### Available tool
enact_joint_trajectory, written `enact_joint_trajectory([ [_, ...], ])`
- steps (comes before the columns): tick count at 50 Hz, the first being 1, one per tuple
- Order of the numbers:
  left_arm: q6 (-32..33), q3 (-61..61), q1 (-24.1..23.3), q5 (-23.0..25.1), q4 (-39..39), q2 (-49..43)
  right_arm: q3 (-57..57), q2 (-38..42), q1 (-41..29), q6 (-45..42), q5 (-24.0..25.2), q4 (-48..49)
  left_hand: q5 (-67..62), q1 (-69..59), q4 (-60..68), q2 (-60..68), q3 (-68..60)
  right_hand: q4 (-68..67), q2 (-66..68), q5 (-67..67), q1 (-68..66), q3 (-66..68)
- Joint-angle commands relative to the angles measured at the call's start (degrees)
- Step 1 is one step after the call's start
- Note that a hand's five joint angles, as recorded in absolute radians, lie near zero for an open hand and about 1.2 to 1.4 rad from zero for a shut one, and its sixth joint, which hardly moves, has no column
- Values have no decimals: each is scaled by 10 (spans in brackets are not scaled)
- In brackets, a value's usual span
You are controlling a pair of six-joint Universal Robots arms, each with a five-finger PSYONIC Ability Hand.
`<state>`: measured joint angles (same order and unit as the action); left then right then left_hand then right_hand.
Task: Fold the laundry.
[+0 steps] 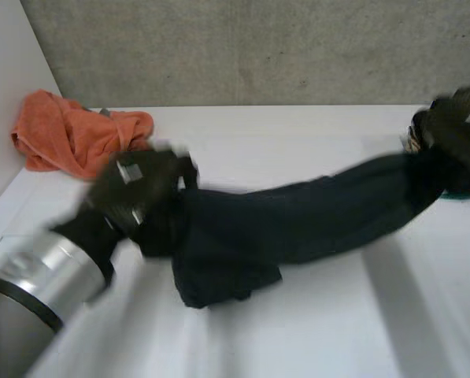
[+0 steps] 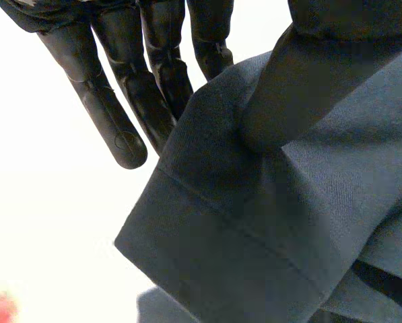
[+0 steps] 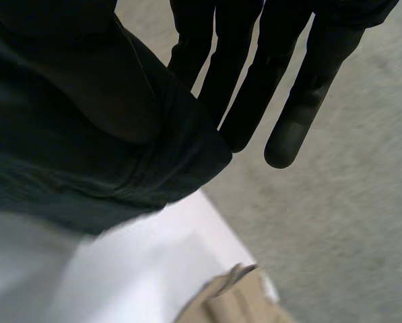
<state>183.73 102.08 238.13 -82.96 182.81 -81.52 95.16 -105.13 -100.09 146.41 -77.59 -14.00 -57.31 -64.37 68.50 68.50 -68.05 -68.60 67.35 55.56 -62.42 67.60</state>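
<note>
Head view: dark garment [image 1: 297, 216] hangs stretched between both hands over the white table [image 1: 321, 331], with a bunched lump low at its left end. Left hand [image 1: 136, 193] grips that end at left-middle of the table. Right hand [image 1: 455, 130] holds the other end raised near the right edge. Orange towel [image 1: 73, 134] is heaped in the far left corner by the wall [image 1: 258, 47], apart from the garment. Front and far middle of the table are bare.

Left wrist view: thumb pins a hemmed edge against straight fingers [image 2: 120, 114], and a hem corner hangs free.

Right wrist view: thumb clamps a seamed edge to straight fingers [image 3: 288, 114]. Beige object [image 3: 234, 303] by the table edge, unclear what it is.
</note>
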Motion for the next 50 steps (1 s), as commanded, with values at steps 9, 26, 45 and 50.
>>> enact_joint_trajectory([
  [9, 8, -249, 42, 13, -29, -224, -225, 247, -77, 4, -66, -74, -127, -156, 115, 115, -120, -114, 127, 144, -176, 124],
  [26, 97, -572, 68, 8, 379, -361, -510, 394, -143, 143, -161, 337, -127, -156, 115, 115, -120, -114, 127, 144, -176, 124],
  [45, 135, -125, 66, 16, 247, -399, -232, 517, -150, 117, -154, 124, -127, -156, 115, 115, -120, -114, 127, 144, -176, 124],
  [50, 239, -113, 54, 11, 199, -426, -205, 538, -147, 98, -159, 123, 200, 170, -211, -211, 207, -114, 127, 144, -176, 124],
])
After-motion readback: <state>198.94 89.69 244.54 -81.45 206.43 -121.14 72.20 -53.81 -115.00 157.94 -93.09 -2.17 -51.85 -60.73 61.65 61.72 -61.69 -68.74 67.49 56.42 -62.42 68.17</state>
